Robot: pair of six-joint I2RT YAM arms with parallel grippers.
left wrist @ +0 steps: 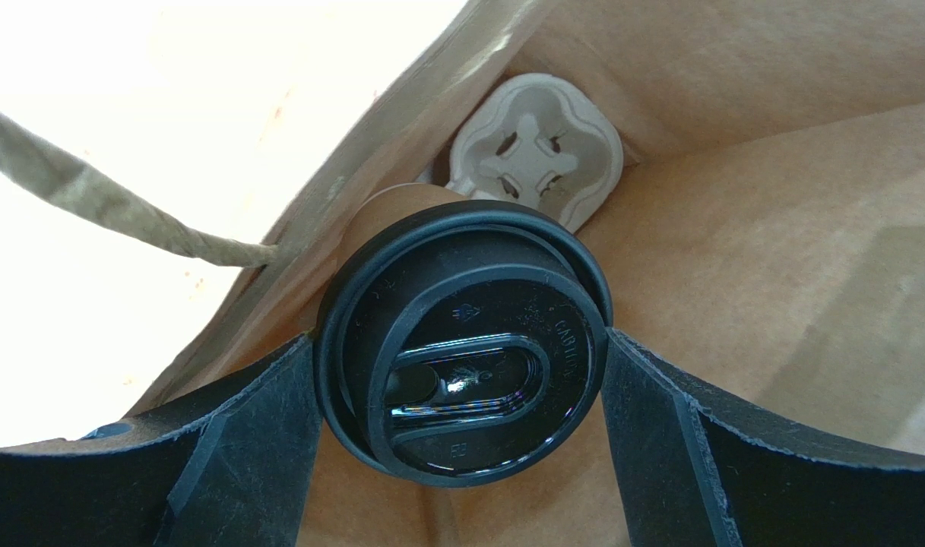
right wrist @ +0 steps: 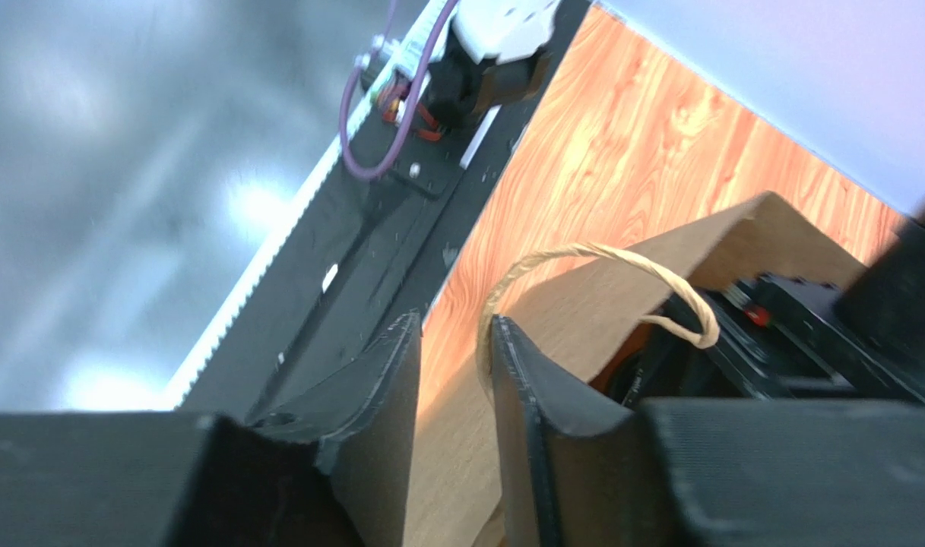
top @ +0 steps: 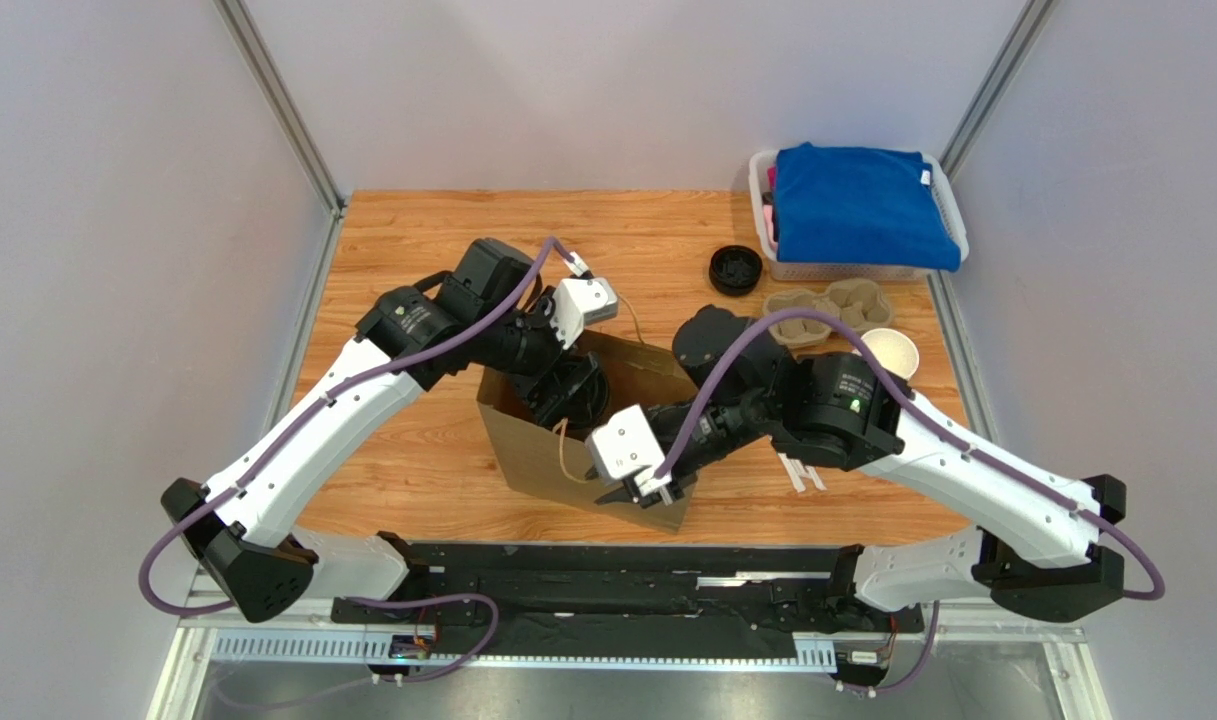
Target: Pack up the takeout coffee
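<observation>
Hugging bag wall [left wrist: 375, 160]: coffee [left wrist: 467, 342], L claw [left wrist: 460, 353]

The wooden table [top: 419, 270] carries a brown paper bag [top: 547, 458] standing open near its middle. Along the far right lie a loose black lid [top: 736, 270], a pulp cup carrier [top: 832, 312], a white-rimmed cup stack [top: 892, 354] and a clear bin [top: 760, 177] — blue cloth inside. Small white sticks [top: 804, 477] rest near the front edge, right of the bag.
</observation>
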